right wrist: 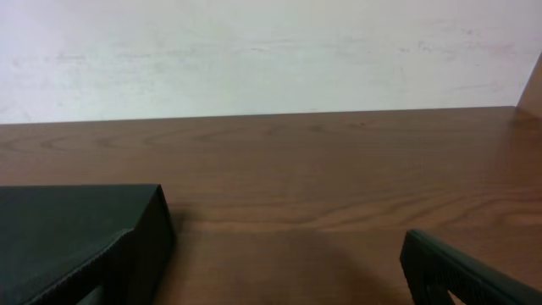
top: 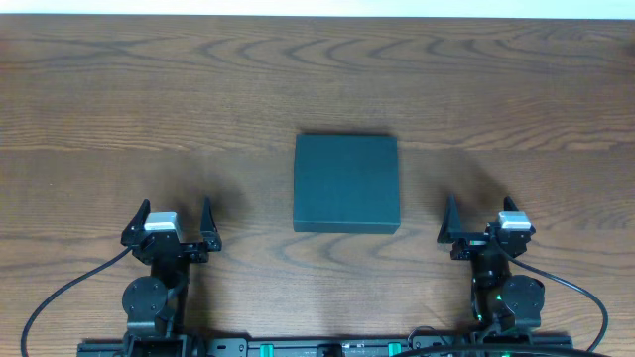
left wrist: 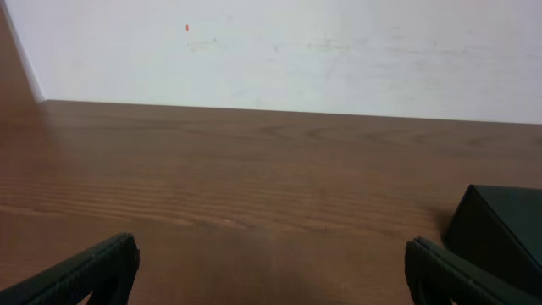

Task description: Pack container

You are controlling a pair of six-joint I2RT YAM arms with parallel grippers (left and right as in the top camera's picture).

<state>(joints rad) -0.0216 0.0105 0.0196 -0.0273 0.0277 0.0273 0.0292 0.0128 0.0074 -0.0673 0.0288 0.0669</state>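
1. The container [top: 346,183], a dark teal box with its lid shut, lies flat at the middle of the table [top: 119,89].
2. The left fingers [top: 210,223] sit at the container's 8 o'clock, spread wide apart and holding nothing.
3. The right fingers [top: 449,220] sit at its 4 o'clock, also apart and holding nothing.
4. Both pairs are clear of the container.

We see a dark teal-black matte cardboard box [top: 346,183], roughly square, lid closed and flat, lying level near the middle of the brown wooden table [top: 149,99], edges parallel to the table's sides
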